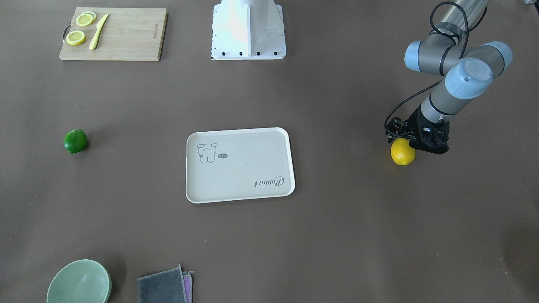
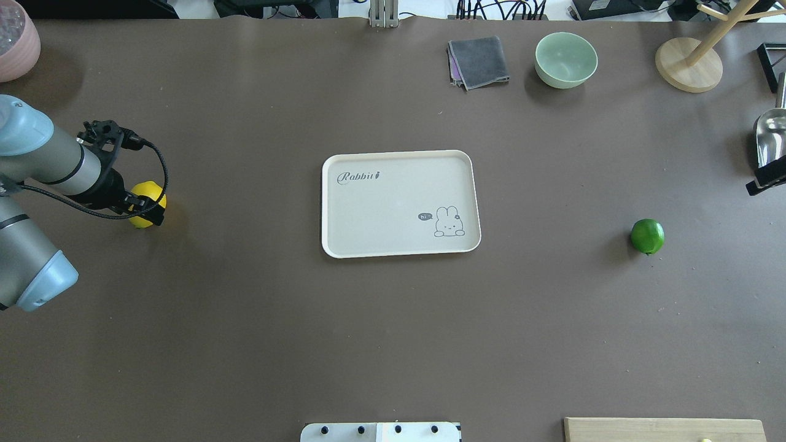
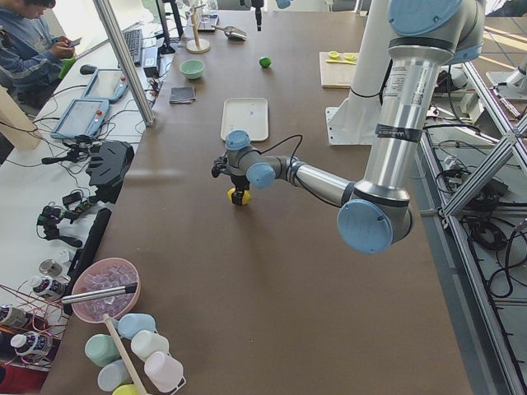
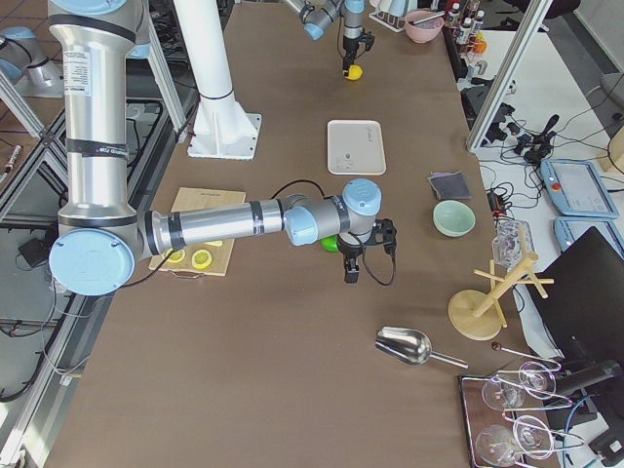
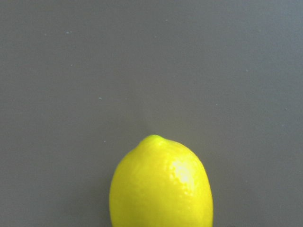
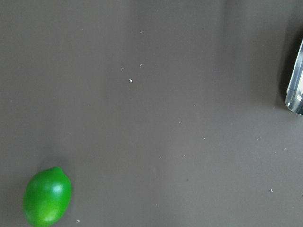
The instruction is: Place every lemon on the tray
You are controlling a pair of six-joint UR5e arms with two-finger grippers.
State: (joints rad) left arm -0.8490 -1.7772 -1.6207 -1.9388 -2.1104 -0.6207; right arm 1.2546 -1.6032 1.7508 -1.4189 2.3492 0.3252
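Note:
The bright yellow lemon (image 1: 402,155) lies on the brown table, far to the left of the tray (image 2: 393,202) in the overhead view. My left gripper (image 2: 146,209) is low over this lemon (image 2: 140,220), which fills the bottom of the left wrist view (image 5: 161,189). Its fingers do not show, so I cannot tell whether it is open or shut. The dark green lemon (image 2: 647,236) lies to the right of the tray and also shows in the right wrist view (image 6: 47,196). My right gripper (image 4: 351,276) hangs above the table beside it; its state is unclear. Nothing lies on the tray.
A wooden cutting board (image 1: 113,33) with lemon slices and a pale knife lies near the robot's right. A green bowl (image 2: 565,58), a grey cloth (image 2: 479,61), a wooden stand (image 2: 688,64) and a metal scoop (image 2: 770,132) are at the far side.

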